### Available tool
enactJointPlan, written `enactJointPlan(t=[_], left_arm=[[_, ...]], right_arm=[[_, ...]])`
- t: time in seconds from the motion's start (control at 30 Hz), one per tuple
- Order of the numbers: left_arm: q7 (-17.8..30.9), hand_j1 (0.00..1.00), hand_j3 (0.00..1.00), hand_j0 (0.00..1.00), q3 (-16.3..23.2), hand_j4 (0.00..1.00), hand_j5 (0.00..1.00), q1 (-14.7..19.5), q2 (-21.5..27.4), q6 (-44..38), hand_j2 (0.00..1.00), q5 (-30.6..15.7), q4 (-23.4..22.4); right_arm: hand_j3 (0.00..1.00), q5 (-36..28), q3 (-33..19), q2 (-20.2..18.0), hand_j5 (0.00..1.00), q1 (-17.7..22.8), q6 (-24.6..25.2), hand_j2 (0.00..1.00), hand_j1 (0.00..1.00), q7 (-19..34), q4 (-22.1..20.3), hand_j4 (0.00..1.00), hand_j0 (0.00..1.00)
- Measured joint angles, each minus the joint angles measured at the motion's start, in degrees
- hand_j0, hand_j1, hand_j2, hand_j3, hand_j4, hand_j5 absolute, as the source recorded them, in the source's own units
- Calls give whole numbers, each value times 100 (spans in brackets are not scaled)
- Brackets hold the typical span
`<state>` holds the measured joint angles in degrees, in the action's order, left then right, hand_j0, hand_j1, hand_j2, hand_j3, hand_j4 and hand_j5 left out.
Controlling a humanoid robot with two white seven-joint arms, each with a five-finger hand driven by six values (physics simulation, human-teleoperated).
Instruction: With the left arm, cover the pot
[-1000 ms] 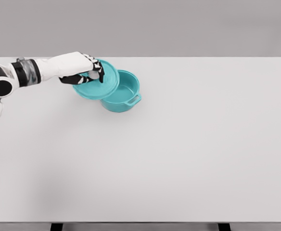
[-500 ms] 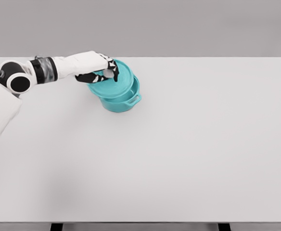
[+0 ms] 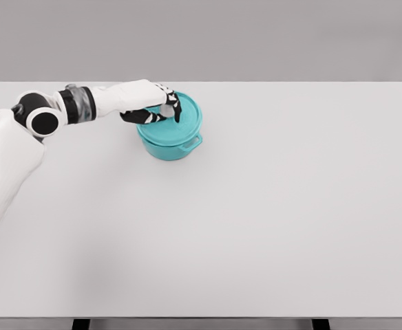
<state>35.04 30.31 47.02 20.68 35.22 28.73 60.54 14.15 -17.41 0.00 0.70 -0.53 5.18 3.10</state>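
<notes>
- Couldn't see the knob on the teal lid at all, buried under the left hand.
- Couldn't tell for sure whether the fingers were actually pinching that knob or just resting on the lid, too small and dark.
- Inside of the pot fully hidden by the lid, left rim and far handle blocked by the hand.
- Left arm chopped off by the left edge, shoulder out of sight.
- Table legs cut at the bottom edge, only dark stubs showing.
</notes>
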Motion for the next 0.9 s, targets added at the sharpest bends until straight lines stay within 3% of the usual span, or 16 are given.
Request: enactJointPlan(t=[0.9], left_arm=[[0,50,50,50,18,50,50,62,-90,-1,50,33,-444]], right_arm=[[100,0,0,0,100,0,0,100,100,0,-2,100,100]])
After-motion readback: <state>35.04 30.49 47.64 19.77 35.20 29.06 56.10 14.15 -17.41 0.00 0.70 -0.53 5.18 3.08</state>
